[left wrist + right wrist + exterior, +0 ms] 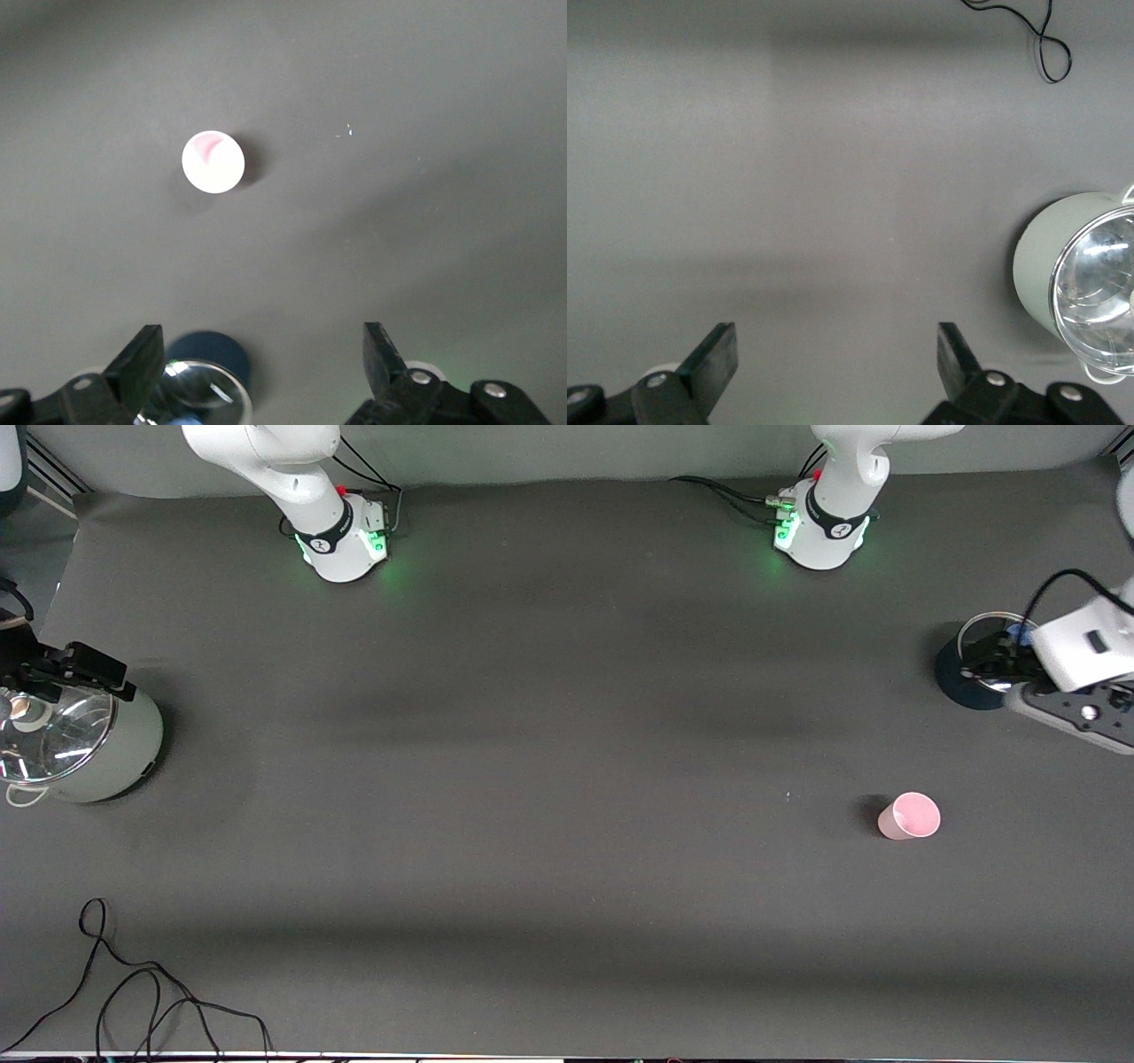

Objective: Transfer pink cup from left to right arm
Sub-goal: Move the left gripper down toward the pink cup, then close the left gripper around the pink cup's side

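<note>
The pink cup (pixel 909 816) stands upright on the dark table toward the left arm's end, alone and untouched. It also shows in the left wrist view (pixel 213 161), seen from above. My left gripper (pixel 979 664) is open and empty, up over a dark blue pot with a glass lid (pixel 961 684), well apart from the cup. In its wrist view the left gripper (pixel 264 350) has its jaws wide apart. My right gripper (pixel 89 669) is open and empty over the edge of the grey-green pot (pixel 111 748) at the right arm's end. Its jaws also stand wide apart in the right wrist view (pixel 837 345).
The dark blue pot (pixel 211 347) lies farther from the front camera than the cup. The grey-green glass-lidded pot (pixel 1054 257) stands at the right arm's end. A loose black cable (pixel 133 992) lies near the table's front edge there.
</note>
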You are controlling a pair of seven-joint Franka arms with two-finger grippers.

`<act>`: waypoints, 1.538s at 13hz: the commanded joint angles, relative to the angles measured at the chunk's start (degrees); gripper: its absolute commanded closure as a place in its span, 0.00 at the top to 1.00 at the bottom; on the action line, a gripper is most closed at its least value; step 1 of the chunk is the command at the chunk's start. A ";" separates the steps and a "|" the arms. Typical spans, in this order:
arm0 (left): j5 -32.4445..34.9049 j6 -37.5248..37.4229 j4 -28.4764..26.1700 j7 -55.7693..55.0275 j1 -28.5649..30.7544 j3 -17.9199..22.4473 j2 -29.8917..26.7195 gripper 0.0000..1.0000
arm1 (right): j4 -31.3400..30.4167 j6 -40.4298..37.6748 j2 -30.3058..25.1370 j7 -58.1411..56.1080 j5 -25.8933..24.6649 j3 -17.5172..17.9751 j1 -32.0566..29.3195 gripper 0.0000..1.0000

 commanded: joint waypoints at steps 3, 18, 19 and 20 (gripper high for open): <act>-8.71 10.69 -4.57 31.22 9.05 -0.40 3.86 1.00 | 1.24 -0.12 0.02 0.47 0.97 -0.28 0.00 1.00; -51.19 19.51 -4.42 94.91 23.22 -0.75 36.29 0.99 | 1.68 -0.30 0.03 0.38 0.88 -0.28 0.44 1.00; -51.37 19.51 -3.19 95.70 23.22 -0.84 37.43 0.99 | 1.68 -0.30 0.03 0.64 0.88 -0.28 0.44 1.00; -52.41 19.34 -2.14 97.28 23.22 -1.01 38.92 1.00 | 1.68 -0.30 0.11 0.56 0.88 -0.28 0.44 1.00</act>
